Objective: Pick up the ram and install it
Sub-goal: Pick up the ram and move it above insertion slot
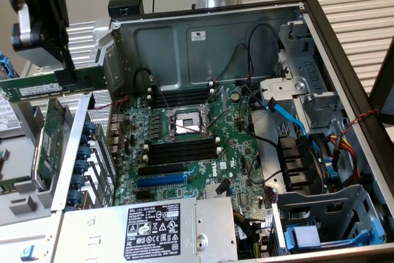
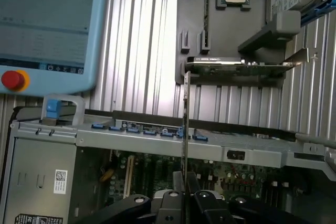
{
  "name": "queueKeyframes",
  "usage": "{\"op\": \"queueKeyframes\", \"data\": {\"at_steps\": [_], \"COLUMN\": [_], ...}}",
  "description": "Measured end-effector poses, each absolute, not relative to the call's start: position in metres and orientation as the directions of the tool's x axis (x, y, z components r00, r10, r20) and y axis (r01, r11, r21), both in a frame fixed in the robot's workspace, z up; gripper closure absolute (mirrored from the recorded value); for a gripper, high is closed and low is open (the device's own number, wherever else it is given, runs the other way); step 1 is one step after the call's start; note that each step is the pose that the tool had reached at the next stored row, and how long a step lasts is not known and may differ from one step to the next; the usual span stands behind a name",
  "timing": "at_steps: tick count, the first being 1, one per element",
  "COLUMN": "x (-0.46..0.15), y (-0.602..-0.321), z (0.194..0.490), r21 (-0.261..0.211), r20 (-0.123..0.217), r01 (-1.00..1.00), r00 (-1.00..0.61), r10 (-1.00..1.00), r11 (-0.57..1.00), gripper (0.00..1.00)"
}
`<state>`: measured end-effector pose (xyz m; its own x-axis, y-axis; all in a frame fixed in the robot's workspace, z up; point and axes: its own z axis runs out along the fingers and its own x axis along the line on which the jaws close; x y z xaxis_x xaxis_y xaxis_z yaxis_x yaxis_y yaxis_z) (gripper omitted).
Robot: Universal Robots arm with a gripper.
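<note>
Gripper (image 1: 66,73) at upper left of the exterior frame, jaws closed on the ram (image 1: 31,89). Stick held level, outside the open computer case (image 1: 203,35), just past its wall. Motherboard (image 1: 191,164) exposed inside; black memory slots (image 1: 184,148) near the CPU socket (image 1: 184,122), well apart from the stick. Wrist view: ram (image 2: 186,119) edge-on, clamped between the fingers (image 2: 194,190), graphics card (image 2: 241,67) beyond.

I can read little from here. The black label (image 1: 157,229) on the power supply (image 1: 86,238) bears white certification marks, but its print is too fine. The ram (image 1: 31,89) carries a white strip I can't read, and a white sticker (image 2: 61,181) shows a square code.
</note>
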<state>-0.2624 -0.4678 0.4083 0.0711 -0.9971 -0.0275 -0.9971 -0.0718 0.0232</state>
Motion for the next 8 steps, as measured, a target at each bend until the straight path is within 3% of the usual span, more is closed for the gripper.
{"op": "queueKeyframes", "data": {"at_steps": [8], "x": [-0.227], "y": [-0.465], "z": [0.408], "r21": [0.023], "r20": [-0.027], "r01": [-0.997], "r00": [0.071], "r10": [-0.997], "r11": [-0.072], "gripper": [0.86]}}
